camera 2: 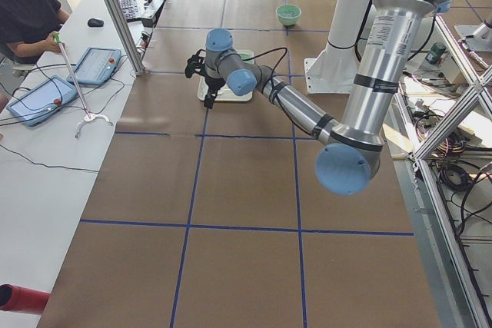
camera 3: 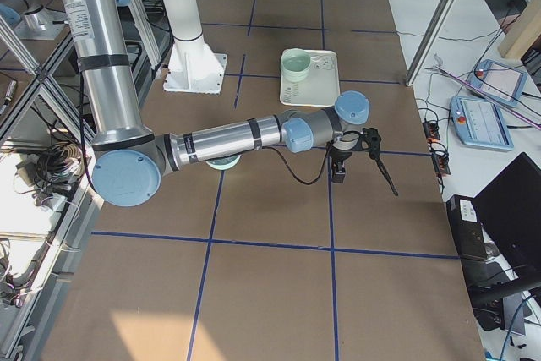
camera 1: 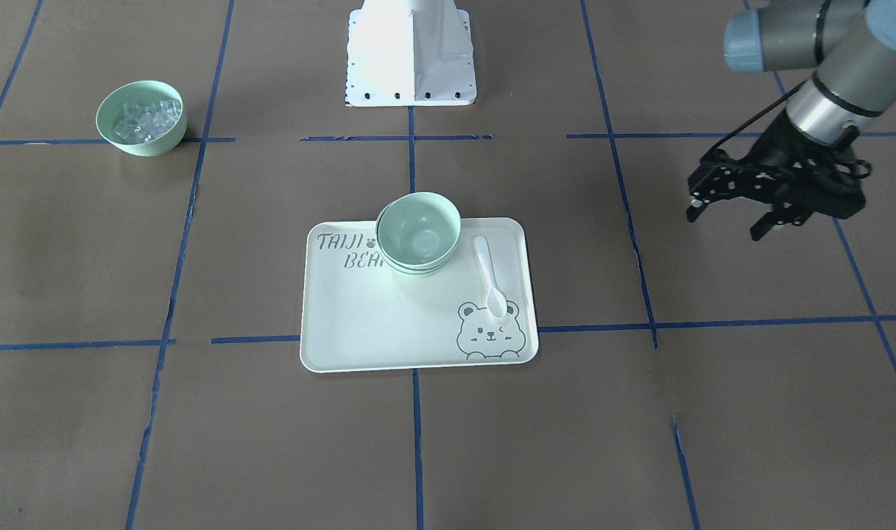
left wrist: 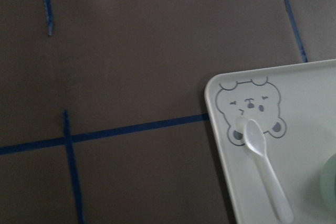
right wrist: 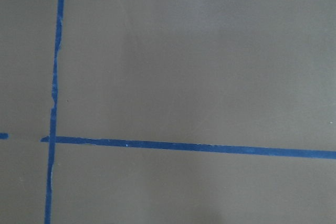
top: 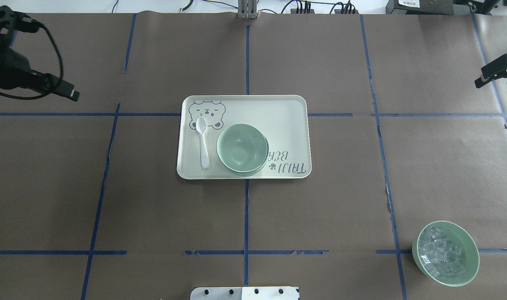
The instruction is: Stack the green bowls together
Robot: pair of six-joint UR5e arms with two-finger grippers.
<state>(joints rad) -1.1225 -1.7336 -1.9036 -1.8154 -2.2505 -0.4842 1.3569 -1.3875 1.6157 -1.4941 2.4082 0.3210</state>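
Observation:
The green bowls (camera 1: pixel 418 234) sit nested in one stack on the pale bear-print tray (camera 1: pixel 359 324), near its edge toward the robot. The stack also shows in the overhead view (top: pixel 242 149) and the right side view (camera 3: pixel 296 65). A sliver of it shows at the left wrist view's right edge (left wrist: pixel 331 187). My left gripper (camera 1: pixel 724 224) is open and empty, held above the table well off to the tray's side. My right gripper (top: pixel 495 82) is open and empty at the far right, away from the tray.
A white spoon (camera 1: pixel 489 276) lies on the tray beside the stack. A straighter-sided green bowl of clear cubes (top: pixel 445 253) stands near the robot on its right side. The robot base (camera 1: pixel 411 55) is behind the tray. An operator (camera 2: pixel 27 13) sits at the side desk.

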